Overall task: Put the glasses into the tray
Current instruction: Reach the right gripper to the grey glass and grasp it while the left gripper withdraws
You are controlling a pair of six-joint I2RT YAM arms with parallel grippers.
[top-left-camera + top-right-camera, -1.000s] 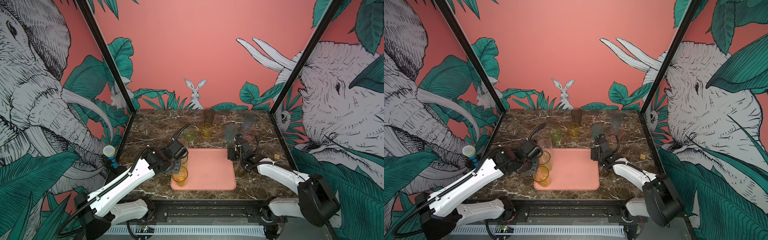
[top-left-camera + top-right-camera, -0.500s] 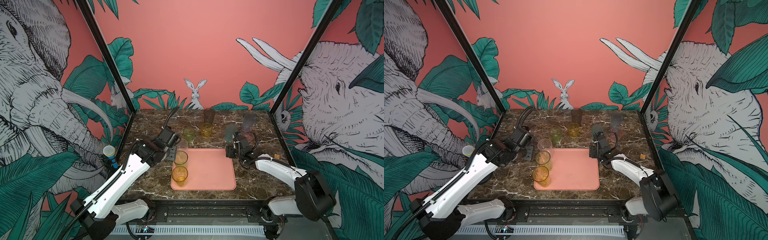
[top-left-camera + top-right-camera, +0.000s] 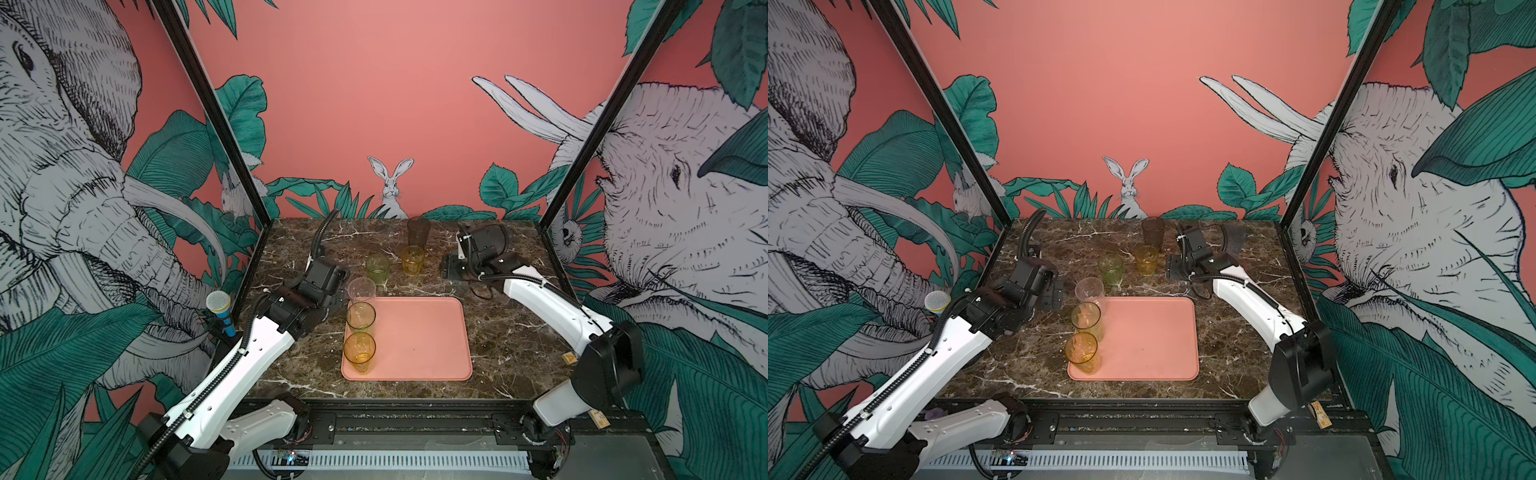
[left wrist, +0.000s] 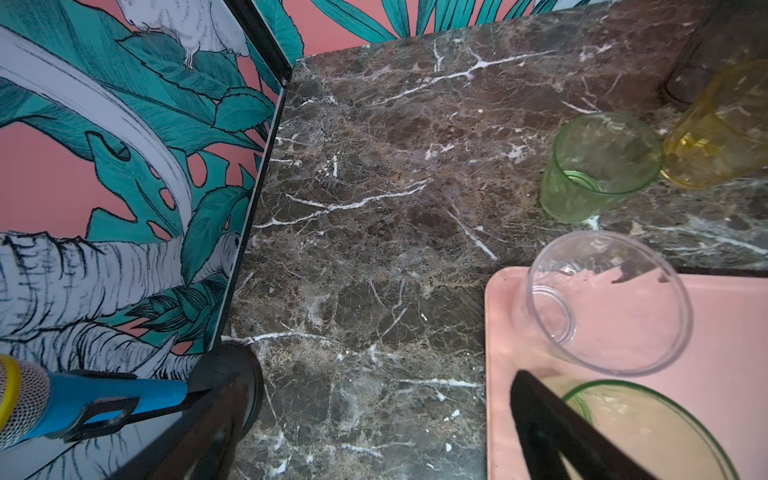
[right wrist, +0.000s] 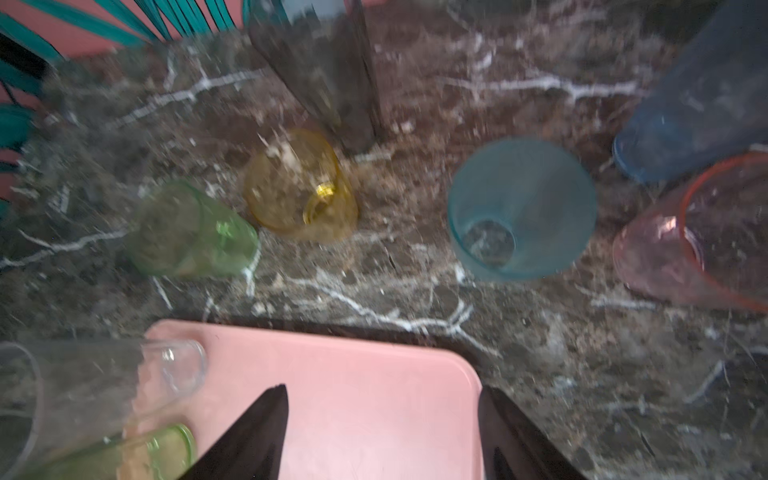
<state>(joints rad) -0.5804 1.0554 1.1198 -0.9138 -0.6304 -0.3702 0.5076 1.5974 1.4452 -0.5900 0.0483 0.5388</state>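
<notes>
Tumblers, all see-through and upright, stand in three groups. Along the left edge of the pink tray [image 3: 419,340], back to front, are a clear tall glass [image 3: 361,291], a green-rimmed tall glass [image 3: 360,318] and a tall amber glass [image 3: 359,349]. Behind the tray on the marble table [image 3: 511,345] stand a short green glass [image 3: 377,268], a short amber glass [image 3: 412,259] and a tall smoky glass [image 3: 418,232].

A teal glass [image 5: 521,208], a blue glass [image 5: 698,120] and a pink glass [image 5: 698,232] show clearly only in the blurred right wrist view. In both top views the right arm mostly covers them.

The right gripper [image 5: 382,388], near the tray's back right corner, has its jaws spread and empty. The left gripper [image 3: 1054,293], just left of the tray, is spread too and holds nothing. The left wrist view catches both fingers and cuts off the green-rimmed tall glass
</notes>
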